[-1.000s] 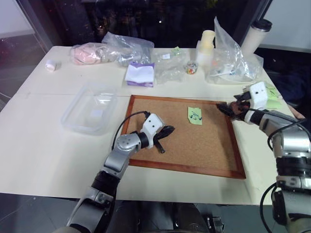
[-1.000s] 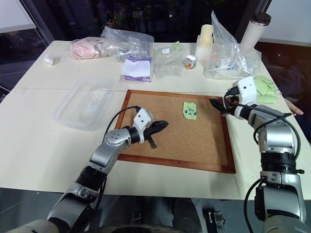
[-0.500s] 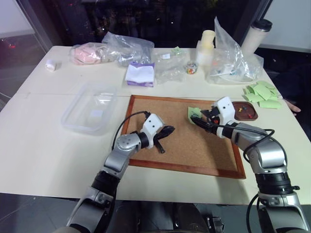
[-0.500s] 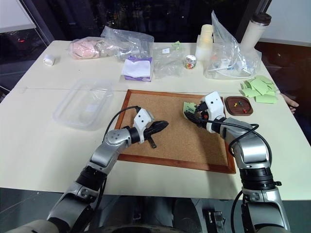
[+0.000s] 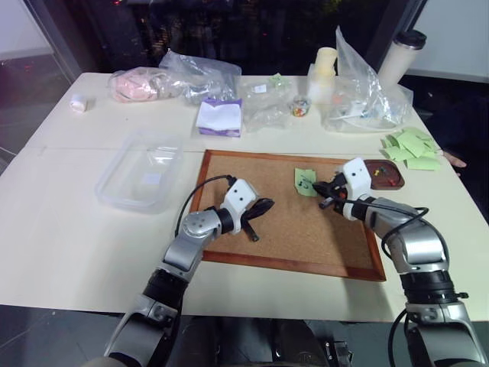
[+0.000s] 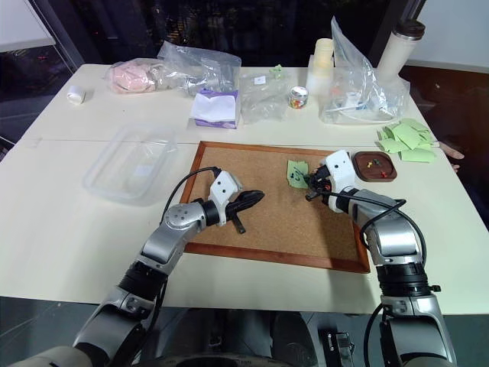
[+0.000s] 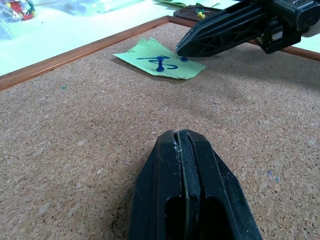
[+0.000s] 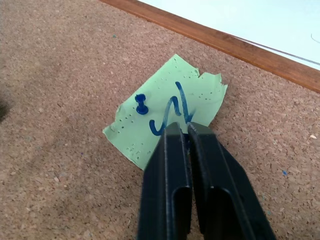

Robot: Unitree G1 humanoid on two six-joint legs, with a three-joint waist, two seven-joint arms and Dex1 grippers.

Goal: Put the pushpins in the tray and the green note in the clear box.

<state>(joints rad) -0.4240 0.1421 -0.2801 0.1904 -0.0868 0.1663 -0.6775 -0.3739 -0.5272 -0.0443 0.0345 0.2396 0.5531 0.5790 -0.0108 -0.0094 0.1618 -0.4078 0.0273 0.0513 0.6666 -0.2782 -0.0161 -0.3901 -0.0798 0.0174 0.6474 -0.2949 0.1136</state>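
1. Pushpins: one blue pin (image 8: 142, 106) stands in the green note (image 8: 165, 120) on the corkboard (image 5: 290, 222); right pincer (image 8: 181, 131) pressed together at a second.
2. Left pincer (image 7: 181, 145) closed, empty.
3. Next: pull straight up, carry to tray (image 5: 386, 174).

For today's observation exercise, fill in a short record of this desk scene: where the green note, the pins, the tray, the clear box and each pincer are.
green note: flat on the corkboard, one blue pushpin in it
tray: right of the corkboard, pins inside
clear box: left of the corkboard, nothing seen inside
right pincer: shut, tips at the note's edge
left pincer: shut, over bare cork
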